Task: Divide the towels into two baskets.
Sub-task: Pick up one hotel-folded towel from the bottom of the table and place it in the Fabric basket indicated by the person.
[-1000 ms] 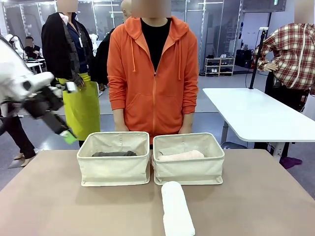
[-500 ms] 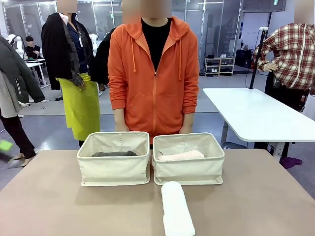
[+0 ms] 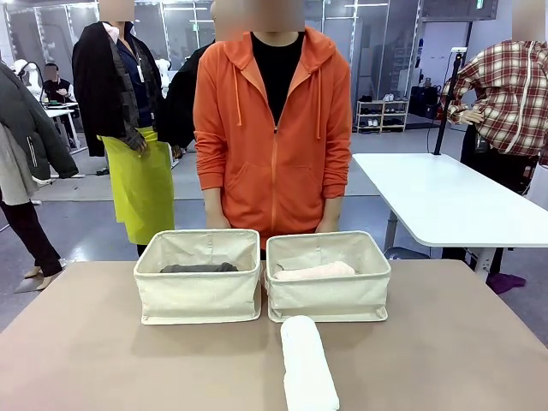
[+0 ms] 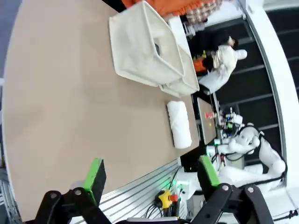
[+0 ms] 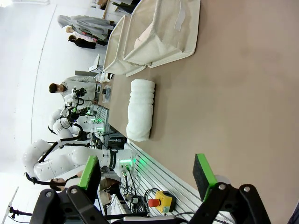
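Note:
Two cream canvas baskets stand side by side at the table's far edge. The left basket (image 3: 199, 295) holds the dark grey towel (image 3: 199, 268); the right basket (image 3: 328, 295) holds the pale pink towel (image 3: 313, 271). The white towel (image 3: 306, 362) lies rolled on the table in front of the right basket, also seen as the white towel (image 4: 179, 124) and the white towel (image 5: 140, 109). The pale yellow towel is hidden or out of view. My left gripper (image 4: 152, 176) is open and empty above the table's near left. My right gripper (image 5: 147, 174) is open and empty at the near right.
A person in an orange hoodie (image 3: 272, 128) stands right behind the baskets, hands down behind them. Bare brown tabletop (image 3: 94, 360) stretches left and right of the white towel. A white table (image 3: 445, 201) stands at the back right.
My left arm, seen at the picture's left a second ago, has pulled back out of the front view. The person has shifted slightly to the right. Towels and baskets have stayed put.

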Controlling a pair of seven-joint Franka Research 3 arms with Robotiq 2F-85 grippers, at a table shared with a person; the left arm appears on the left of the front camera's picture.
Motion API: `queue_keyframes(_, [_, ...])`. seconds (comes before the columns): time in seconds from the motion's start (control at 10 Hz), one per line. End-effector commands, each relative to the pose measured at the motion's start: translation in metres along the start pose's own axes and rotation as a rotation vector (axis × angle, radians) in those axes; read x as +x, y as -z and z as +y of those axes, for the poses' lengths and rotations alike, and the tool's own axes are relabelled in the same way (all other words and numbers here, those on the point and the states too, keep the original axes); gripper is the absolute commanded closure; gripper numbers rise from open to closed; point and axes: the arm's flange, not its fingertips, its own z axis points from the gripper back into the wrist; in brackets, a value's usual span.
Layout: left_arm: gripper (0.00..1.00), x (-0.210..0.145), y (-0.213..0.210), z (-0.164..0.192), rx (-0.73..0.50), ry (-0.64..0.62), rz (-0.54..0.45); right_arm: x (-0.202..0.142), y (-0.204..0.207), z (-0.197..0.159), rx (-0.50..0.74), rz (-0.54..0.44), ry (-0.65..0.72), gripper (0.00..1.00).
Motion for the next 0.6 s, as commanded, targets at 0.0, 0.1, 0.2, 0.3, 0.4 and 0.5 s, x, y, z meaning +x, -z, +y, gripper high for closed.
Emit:
queue_keyframes(0.0, [0.00,0.014,0.014,-0.001,-0.001,0.007,-0.017,0.001,0.000,0.003,0.006,-0.001,-0.007,0.00])
queue_keyframes(0.1, [0.00,0.026,0.026,0.001,0.037,0.020,0.019,0.001,0.000,0.003,0.006,-0.001,-0.007,0.00])
queue_keyframes(0.2, [0.00,-0.001,-0.002,0.003,0.001,-0.012,-0.016,0.001,0.000,0.003,0.006,-0.001,-0.007,0.00])
queue_keyframes(0.3, [0.00,-0.001,-0.002,0.003,0.001,-0.012,-0.016,0.001,0.000,0.003,0.006,-0.001,-0.007,0.00])
queue_keyframes(0.4, [0.00,-0.001,-0.002,0.003,0.001,-0.012,-0.016,0.001,0.000,0.003,0.006,-0.001,-0.007,0.00])
queue_keyframes(0.5, [0.00,-0.001,-0.002,0.003,0.001,-0.012,-0.016,0.001,0.000,0.003,0.006,-0.001,-0.007,0.00])
